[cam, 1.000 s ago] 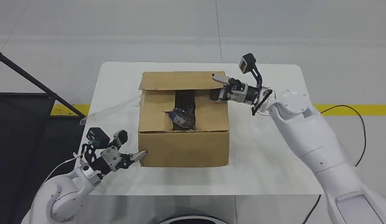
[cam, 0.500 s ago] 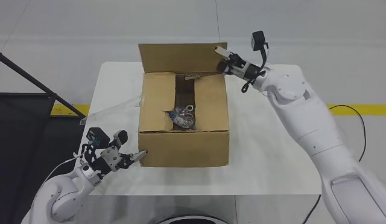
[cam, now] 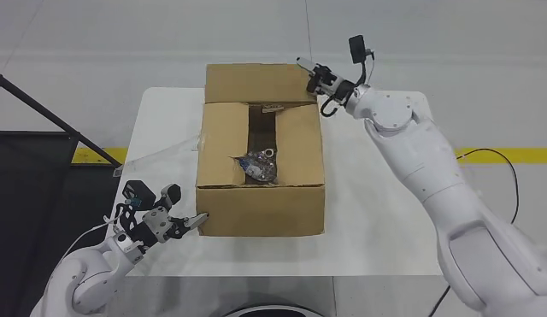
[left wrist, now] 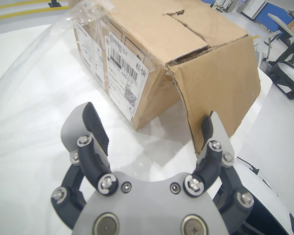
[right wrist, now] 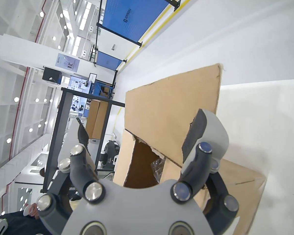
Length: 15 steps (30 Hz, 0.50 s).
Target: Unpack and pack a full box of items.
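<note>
Box (cam: 261, 189): plain brown cardboard, darker brown inside the opening.
Label (left wrist: 127, 74): white, with black print and a black striped barcode.
Tape (left wrist: 93, 3): clear and glossy, no colour of its own.
Packet (cam: 259, 165): dark, with blue and silvery patches.
Table (cam: 376, 223): plain white.
Left gripper (left wrist: 149, 113): silver-grey metal with black links; pads (left wrist: 98, 128) matt black.
Right gripper (right wrist: 139, 123): pale grey fingers, dark links, black pads.
Floor (cam: 427, 26): light grey, crossed by yellow stripes.
</note>
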{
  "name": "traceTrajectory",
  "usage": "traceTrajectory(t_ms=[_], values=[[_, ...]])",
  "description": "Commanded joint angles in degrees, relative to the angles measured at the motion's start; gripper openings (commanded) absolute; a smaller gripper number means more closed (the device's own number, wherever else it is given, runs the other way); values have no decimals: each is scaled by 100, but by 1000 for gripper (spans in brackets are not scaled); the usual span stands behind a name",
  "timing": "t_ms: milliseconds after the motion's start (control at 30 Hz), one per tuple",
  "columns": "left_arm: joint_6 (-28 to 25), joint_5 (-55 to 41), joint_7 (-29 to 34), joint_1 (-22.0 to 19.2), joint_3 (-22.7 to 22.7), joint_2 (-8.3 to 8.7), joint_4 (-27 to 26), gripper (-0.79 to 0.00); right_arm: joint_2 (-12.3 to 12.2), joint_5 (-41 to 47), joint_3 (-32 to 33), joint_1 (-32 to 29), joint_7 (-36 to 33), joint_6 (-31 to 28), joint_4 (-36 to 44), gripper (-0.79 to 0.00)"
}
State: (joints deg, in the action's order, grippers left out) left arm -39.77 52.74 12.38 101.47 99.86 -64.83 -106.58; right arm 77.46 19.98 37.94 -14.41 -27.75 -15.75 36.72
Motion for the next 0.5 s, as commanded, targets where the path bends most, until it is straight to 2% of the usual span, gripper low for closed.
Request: traceTrajectory(t_ms=[0,233,467], values=[[0,0,0,0,0,0,0,0,87,-27,-48,91,11,163,-178,0],[0,0,0,0,0,0,0,0,393,-60,-176,291,-56,461,-677,0],[0,0,0,0,0,0,0,0,561,-54,-124,386,-149,317,-1036,0]])
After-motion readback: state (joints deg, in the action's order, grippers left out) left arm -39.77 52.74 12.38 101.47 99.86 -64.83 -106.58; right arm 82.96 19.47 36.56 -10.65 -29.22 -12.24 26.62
